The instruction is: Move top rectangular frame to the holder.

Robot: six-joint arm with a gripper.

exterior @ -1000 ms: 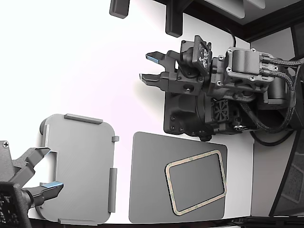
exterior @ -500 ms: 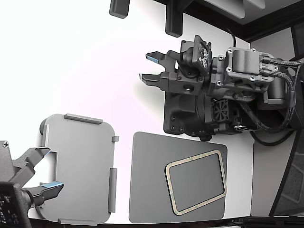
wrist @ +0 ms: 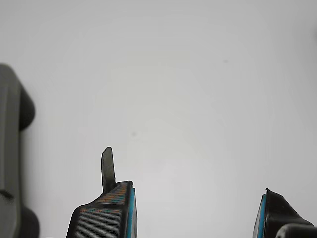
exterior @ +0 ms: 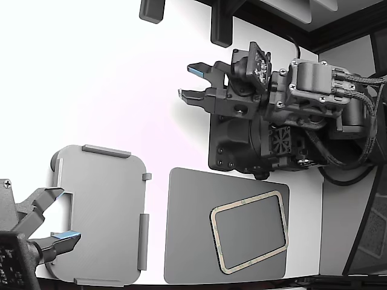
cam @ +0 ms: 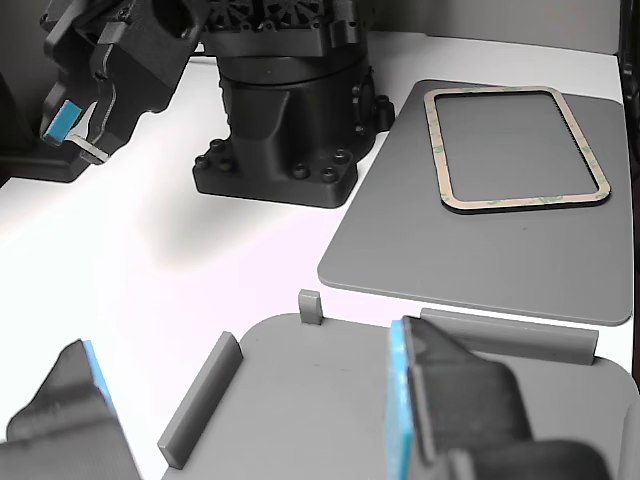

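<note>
Starting nearest the other view's camera, the holder [cam: 320,400] lies flat on the white table [exterior: 109,72], its raised tabs along the edges and its plate bare. Just beyond it is the dark grey mat [cam: 480,260], and on the mat's far half rests the top rectangular frame [cam: 520,203], flat, with its centre open. It looks thin, light and somewhat bendy, so I would judge it best pinched across one long rail near the middle, gently, since a corner grip may let it droop. Farthest off, the end effector [exterior: 188,81] hangs over bare table, well apart from the frame, with its blue-padded jaws spread and nothing between them.
</note>
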